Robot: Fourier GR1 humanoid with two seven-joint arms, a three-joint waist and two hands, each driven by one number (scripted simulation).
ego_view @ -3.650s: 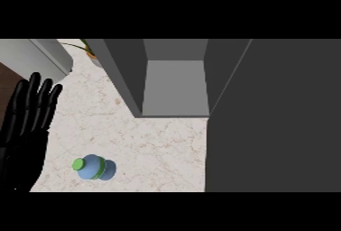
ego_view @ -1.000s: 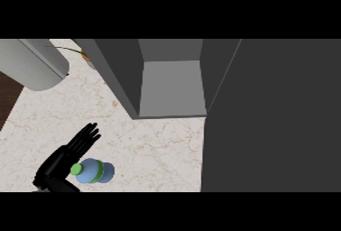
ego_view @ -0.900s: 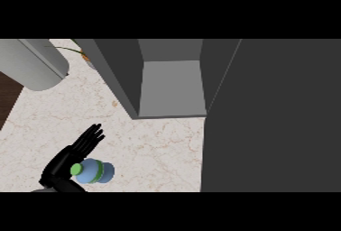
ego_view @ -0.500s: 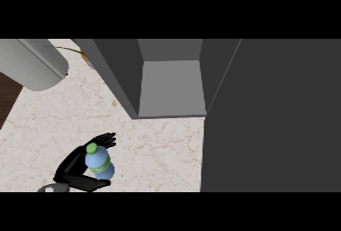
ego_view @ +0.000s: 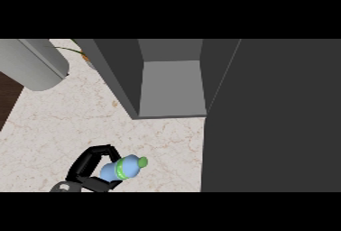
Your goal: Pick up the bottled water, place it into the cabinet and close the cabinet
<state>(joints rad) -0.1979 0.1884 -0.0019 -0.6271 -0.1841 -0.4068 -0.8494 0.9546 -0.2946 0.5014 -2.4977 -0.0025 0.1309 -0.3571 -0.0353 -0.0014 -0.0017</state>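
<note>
A large dark grey cabinet door (ego_view: 273, 113) fills the right side of the head view, standing open. Beside it, at upper centre, is the open dark grey cabinet (ego_view: 170, 90), its paler grey inner floor visible and nothing seen inside. Below and to the left spreads the cream marble-patterned counter top (ego_view: 66, 126). At upper left lies a pale grey rounded cylinder (ego_view: 40, 63), partly cut off by the edge, with a thin green and orange stem (ego_view: 76, 49) just beside it.

Near the bottom left, the robot's black left hand (ego_view: 86, 164) comes in from the lower edge. Its fingers and thumb are curled round a small blue plastic water bottle with a green cap (ego_view: 123, 168). The bottle is tilted, its cap pointing up and to the right, toward the cabinet, and it sits well apart from the cabinet opening. Whether it is lifted off the counter cannot be told. The right hand does not show.

The bottle looks light and fairly stiff, though thin plastic may give under a squeeze, and its smooth round wall may be slippery. The hold is on the blue body, below the green cap, which seems the sensible place, as the body offers the widest surface.

The likely next step is carrying it up and right into the cabinet.
</note>
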